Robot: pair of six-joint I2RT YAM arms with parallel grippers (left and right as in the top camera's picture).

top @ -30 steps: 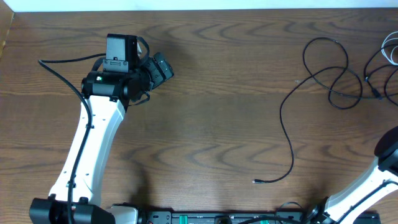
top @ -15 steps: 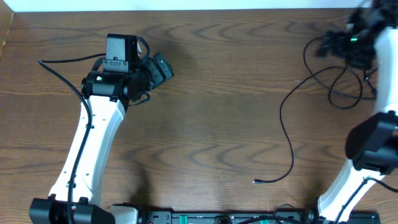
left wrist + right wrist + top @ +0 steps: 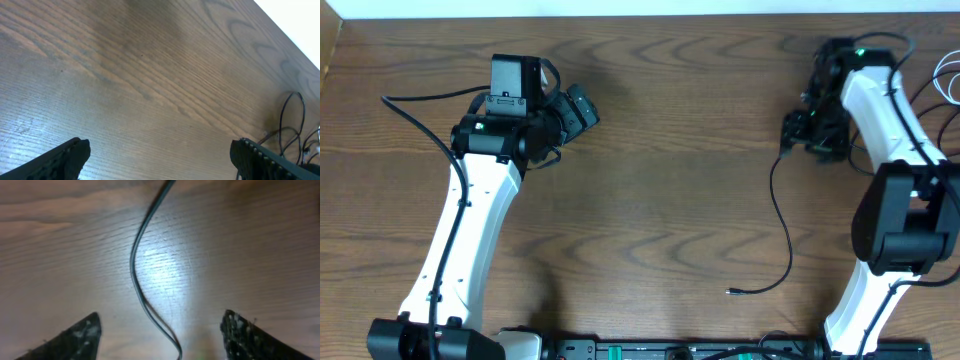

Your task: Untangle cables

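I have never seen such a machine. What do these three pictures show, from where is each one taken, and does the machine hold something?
These are two robot arms at a wooden table. The overhead picture looks down from above: the left arm rests on one side, and the right arm reaches over a thin black cable. The other two pictures come from small cameras on the wrists, so the dark shapes at the bottom are each gripper's own fingers. The left gripper is open over bare wood. The right gripper is open too, with the cable lying between its fingers, not pinched. Nothing is held.
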